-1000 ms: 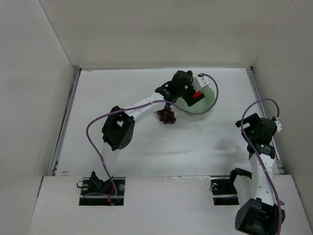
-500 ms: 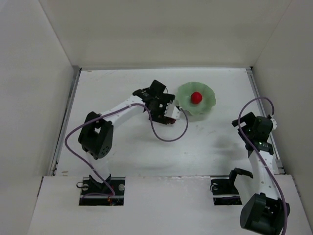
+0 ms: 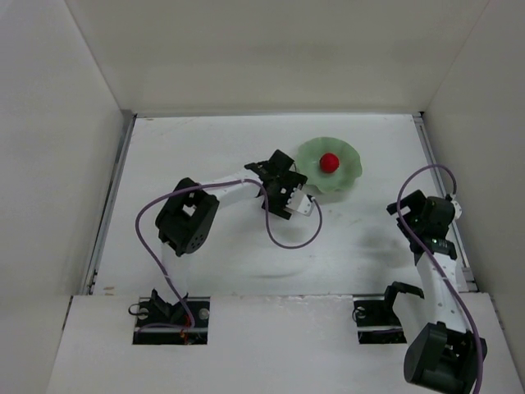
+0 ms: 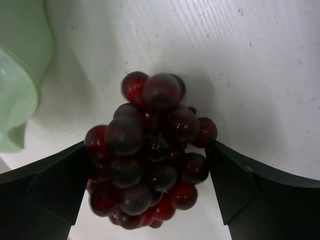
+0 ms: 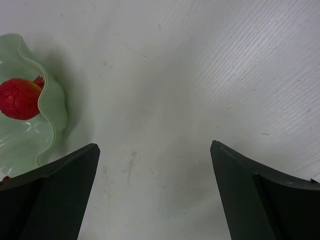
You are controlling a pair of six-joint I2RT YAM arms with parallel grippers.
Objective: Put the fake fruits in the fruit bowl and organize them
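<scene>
The pale green scalloped fruit bowl (image 3: 351,174) sits at the back right of the table with the small red fruit (image 3: 330,162) in its middle. My left gripper (image 3: 285,194) is just left of the bowl, pointing down over the dark red grape bunch, which it hides from above. In the left wrist view the grapes (image 4: 147,160) fill the gap between my wide-apart fingers (image 4: 146,145), and the bowl's rim (image 4: 20,75) is at the left edge. My right gripper (image 3: 414,210) is open and empty; its view (image 5: 154,145) shows bowl (image 5: 50,115) and fruit (image 5: 19,98).
A purple cable (image 3: 287,242) loops from the left arm across the table in front of the grapes. White walls enclose the table on three sides. The right arm stands near the table's right edge.
The left arm left the red fruit in the bowl, drew back to the left, then came down over the grape bunch. The right arm barely moved.
</scene>
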